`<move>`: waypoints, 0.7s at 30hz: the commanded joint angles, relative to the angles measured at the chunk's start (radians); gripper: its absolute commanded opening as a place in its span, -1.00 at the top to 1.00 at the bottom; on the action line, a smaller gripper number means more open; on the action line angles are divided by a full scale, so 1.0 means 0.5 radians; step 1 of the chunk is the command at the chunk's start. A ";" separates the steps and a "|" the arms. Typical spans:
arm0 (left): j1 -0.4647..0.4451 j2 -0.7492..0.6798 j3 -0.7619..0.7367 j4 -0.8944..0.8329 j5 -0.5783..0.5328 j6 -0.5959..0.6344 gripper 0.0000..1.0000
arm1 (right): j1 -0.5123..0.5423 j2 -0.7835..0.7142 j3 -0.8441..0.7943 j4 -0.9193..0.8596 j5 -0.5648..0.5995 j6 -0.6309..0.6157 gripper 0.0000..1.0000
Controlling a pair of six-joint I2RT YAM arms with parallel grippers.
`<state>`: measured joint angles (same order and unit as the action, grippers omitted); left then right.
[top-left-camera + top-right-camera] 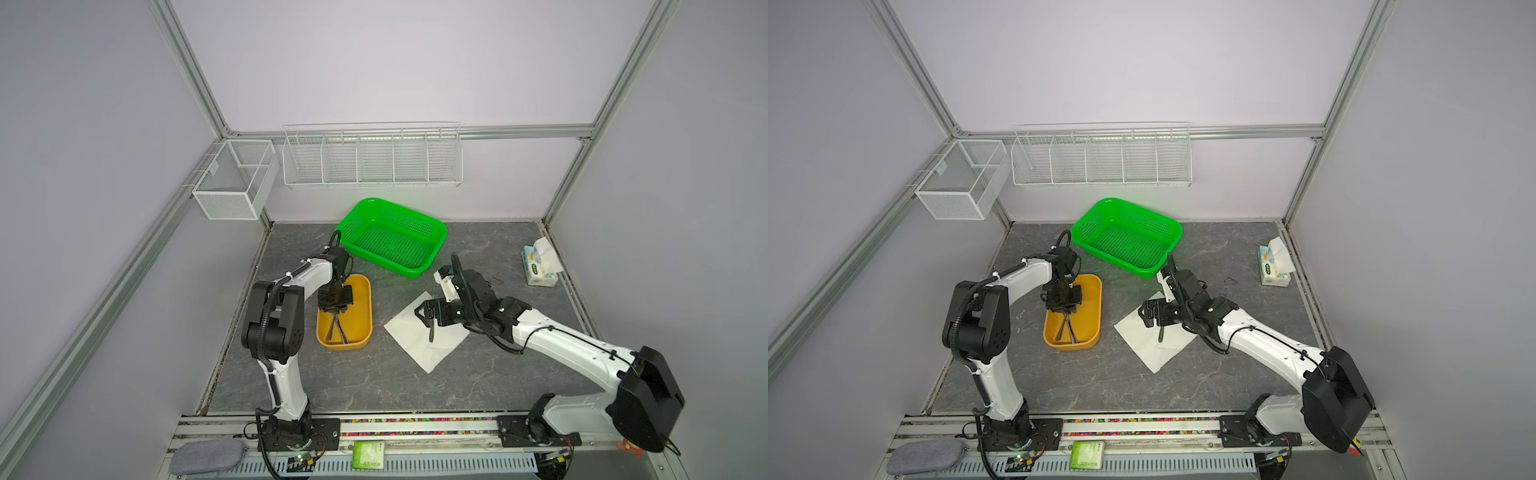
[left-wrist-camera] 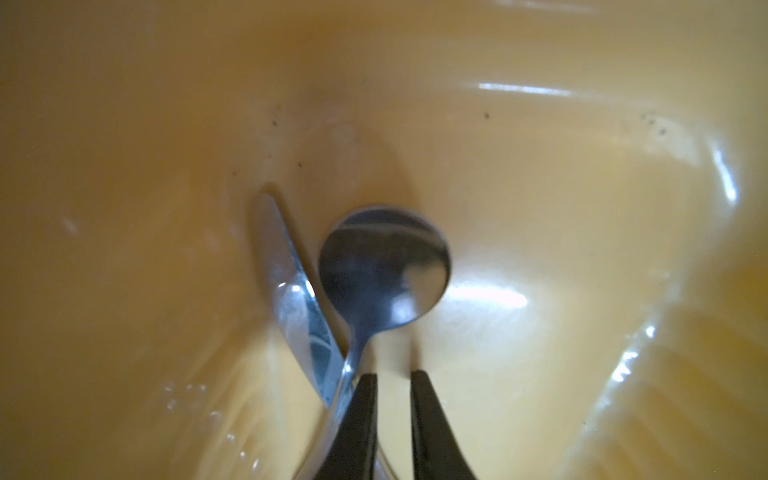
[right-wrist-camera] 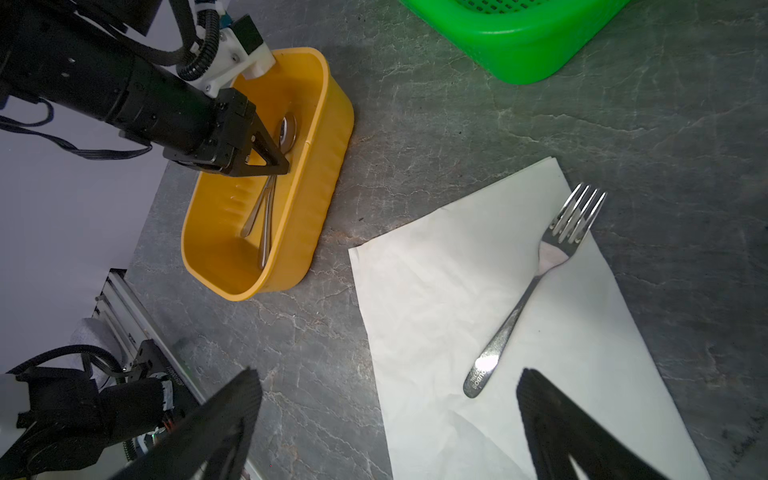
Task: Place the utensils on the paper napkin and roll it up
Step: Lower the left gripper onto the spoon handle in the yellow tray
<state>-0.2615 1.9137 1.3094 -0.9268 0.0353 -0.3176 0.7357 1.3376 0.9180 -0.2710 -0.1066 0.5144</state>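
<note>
The white paper napkin [image 1: 415,349] [image 1: 1152,353] [image 3: 436,299] lies flat on the grey table. A silver fork [image 3: 536,282] [image 1: 432,332] rests on it, free. My right gripper [image 3: 388,374] [image 1: 422,311] hovers wide open over the napkin's edge, near the end of the fork's handle. The spoon [image 2: 386,266] and knife [image 2: 291,291] lie crossed in the yellow tray [image 1: 365,299] [image 3: 316,187]. My left gripper [image 2: 393,376] [image 3: 282,164] reaches down into that tray. A narrow gap stands between its tips with tray floor showing through it. The spoon's handle runs along the outside of one finger [image 2: 361,415].
A green plastic basket [image 1: 390,237] stands behind the napkin. A blue-and-white tissue pack [image 1: 540,266] sits at the far right edge. White wire baskets [image 1: 372,160] and a mesh box [image 1: 232,178] hang on the back frame.
</note>
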 commanded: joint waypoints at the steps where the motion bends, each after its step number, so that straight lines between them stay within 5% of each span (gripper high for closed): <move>1: 0.011 0.026 0.045 -0.066 0.089 0.056 0.67 | 0.014 -0.024 -0.032 0.044 -0.028 -0.026 -0.96; 8: 0.008 -0.093 0.077 -0.103 -0.049 0.047 0.64 | 0.015 -0.049 -0.047 0.036 0.005 -0.021 -0.95; 12: 0.017 -0.088 0.111 -0.157 -0.200 0.028 0.60 | 0.015 -0.060 -0.062 0.071 -0.007 -0.017 -0.78; 21: 0.022 -0.009 0.102 -0.147 -0.232 0.056 0.59 | 0.018 -0.055 -0.066 0.085 -0.007 -0.005 -0.78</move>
<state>-0.2569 1.8965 1.3441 -0.9756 -0.0559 -0.3019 0.7361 1.3334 0.9031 -0.2485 -0.1055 0.5125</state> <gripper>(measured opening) 0.202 0.889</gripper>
